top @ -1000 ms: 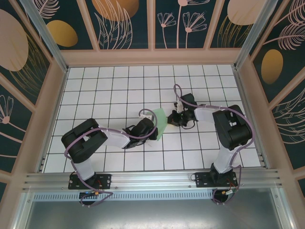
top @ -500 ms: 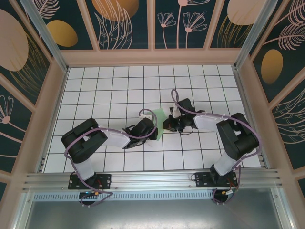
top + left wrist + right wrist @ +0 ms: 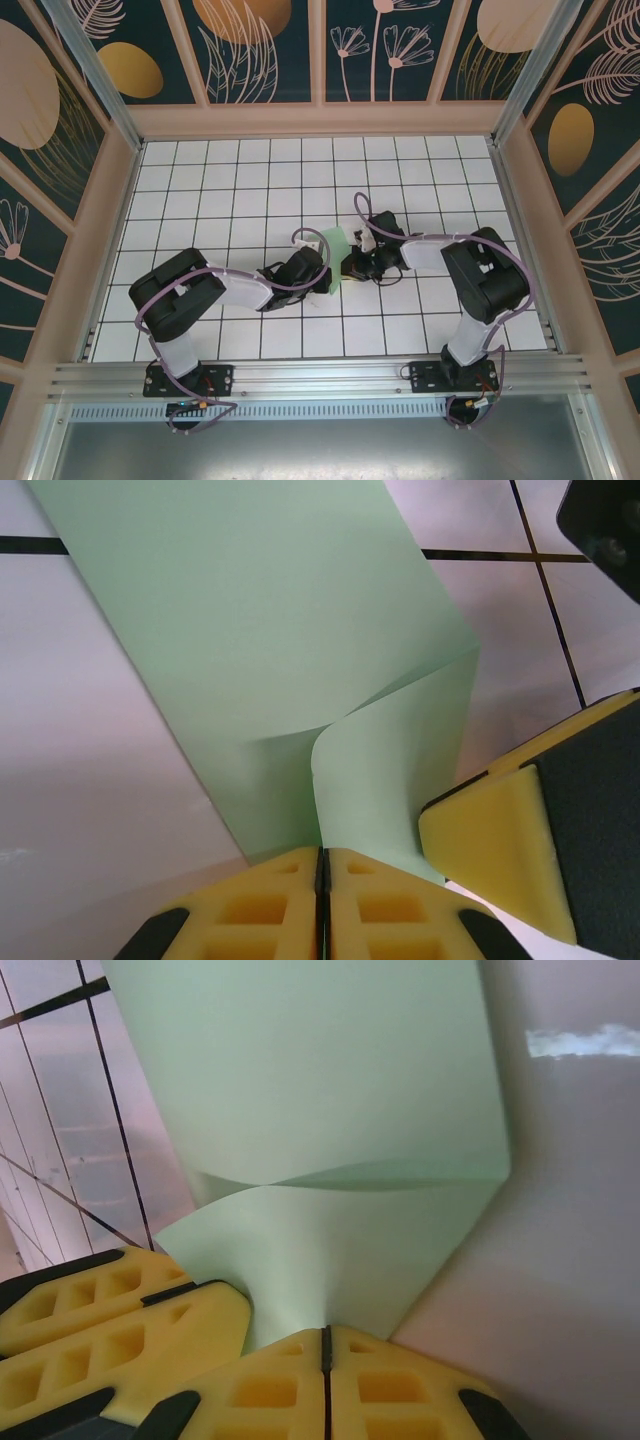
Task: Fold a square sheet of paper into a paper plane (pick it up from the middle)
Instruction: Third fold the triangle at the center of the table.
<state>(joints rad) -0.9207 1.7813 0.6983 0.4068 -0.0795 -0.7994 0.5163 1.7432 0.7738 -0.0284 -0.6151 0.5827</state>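
A: What's hard to read from the top cam?
B: Most of the square sheet of paper [image 3: 334,243]. The arms cover it, so there's just a green sliver mid-table [image 3: 230,190] btw the two. Can't tell the fold state there.
A: Wrist cams?
B: Left end effector [image 3: 322,865] is closed, pads pinching the sheet's edge; the sheet bends and curls. Right end effector [image 3: 324,1345] is clamped on it too, just beside the left's pads. Far edges are cut off by the frame in both.
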